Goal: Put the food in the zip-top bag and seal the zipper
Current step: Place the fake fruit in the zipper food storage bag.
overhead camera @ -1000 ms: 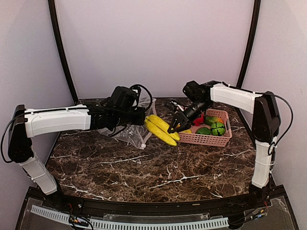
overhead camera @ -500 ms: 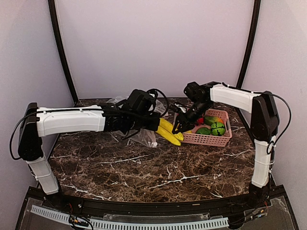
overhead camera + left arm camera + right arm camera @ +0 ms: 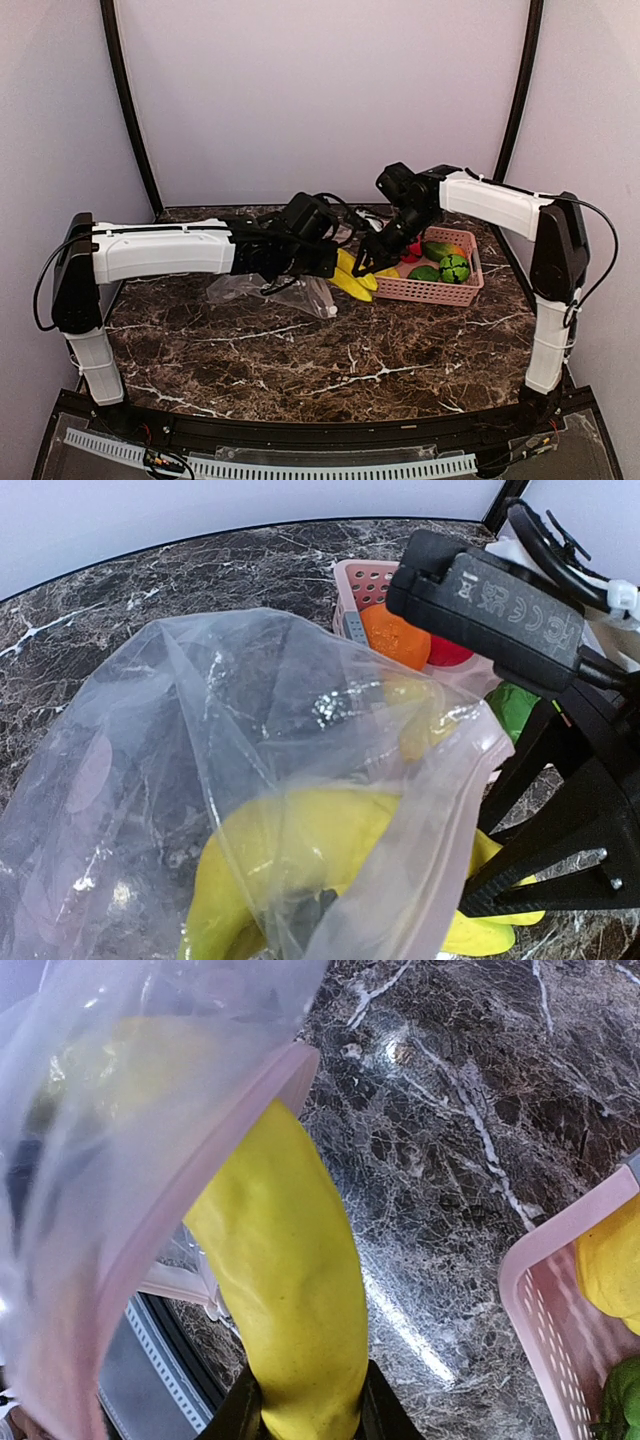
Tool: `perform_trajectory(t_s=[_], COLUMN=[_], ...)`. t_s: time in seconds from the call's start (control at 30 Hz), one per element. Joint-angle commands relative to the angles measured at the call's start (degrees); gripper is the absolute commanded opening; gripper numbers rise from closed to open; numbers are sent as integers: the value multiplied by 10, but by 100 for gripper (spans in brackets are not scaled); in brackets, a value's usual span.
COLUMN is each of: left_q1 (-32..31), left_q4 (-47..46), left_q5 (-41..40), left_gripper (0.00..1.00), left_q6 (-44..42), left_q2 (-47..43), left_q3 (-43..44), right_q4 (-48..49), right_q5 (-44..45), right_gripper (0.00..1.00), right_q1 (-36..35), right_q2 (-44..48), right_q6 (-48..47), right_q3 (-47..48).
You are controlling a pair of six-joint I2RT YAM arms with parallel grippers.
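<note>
My right gripper [image 3: 368, 265] is shut on a yellow banana [image 3: 352, 280], just left of the pink basket. In the right wrist view the banana [image 3: 290, 1290] rises from between my fingers [image 3: 305, 1415] into the mouth of the zip-top bag [image 3: 120, 1110], under its pink zipper strip [image 3: 200, 1180]. My left gripper [image 3: 325, 262] holds the bag [image 3: 270, 290] up by its mouth. Its own fingers are hidden behind the plastic in the left wrist view. There the banana's far end [image 3: 300, 850] shows through the bag [image 3: 200, 710], inside the zipper edge [image 3: 445, 810].
The pink slotted basket [image 3: 440, 291] stands to the right and holds green pieces [image 3: 452, 268], a red fruit [image 3: 413, 250] and a mango-like piece [image 3: 445, 248]. The left wrist view shows an orange [image 3: 395, 640] in it. A lemon [image 3: 610, 1270] shows in the right wrist view.
My left arm has moved right with the bag, drawing its mouth over the banana's end. My right gripper has kept hold of the banana and barely moved.
</note>
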State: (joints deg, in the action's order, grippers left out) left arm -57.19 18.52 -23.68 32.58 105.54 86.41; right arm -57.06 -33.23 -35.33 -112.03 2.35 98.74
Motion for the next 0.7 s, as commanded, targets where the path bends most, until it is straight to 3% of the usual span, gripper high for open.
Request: perform_trajectory(t_s=[0.0, 0.13, 0.27, 0.33, 0.67], left_q1=[6, 6, 8, 12, 49], left_q4=[39, 32, 37, 33, -4], left_q5=[-14, -2, -10, -11, 35], left_gripper=[1, 1, 1, 1, 1], left_q6=[16, 25, 35, 44, 58], left_q2=[-2, 0, -9, -19, -74], left_q3=[2, -1, -6, -19, -75], right_q4=[7, -1, -3, -7, -13], right_q5=[-45, -55, -106, -111, -74], right_gripper=[23, 28, 53, 59, 62], right_q1=[-20, -40, -40, -37, 24], right_q2=[19, -13, -13, -1, 100], right_q6=[-16, -11, -16, -20, -107], right_q3=[40, 87, 93, 89, 45])
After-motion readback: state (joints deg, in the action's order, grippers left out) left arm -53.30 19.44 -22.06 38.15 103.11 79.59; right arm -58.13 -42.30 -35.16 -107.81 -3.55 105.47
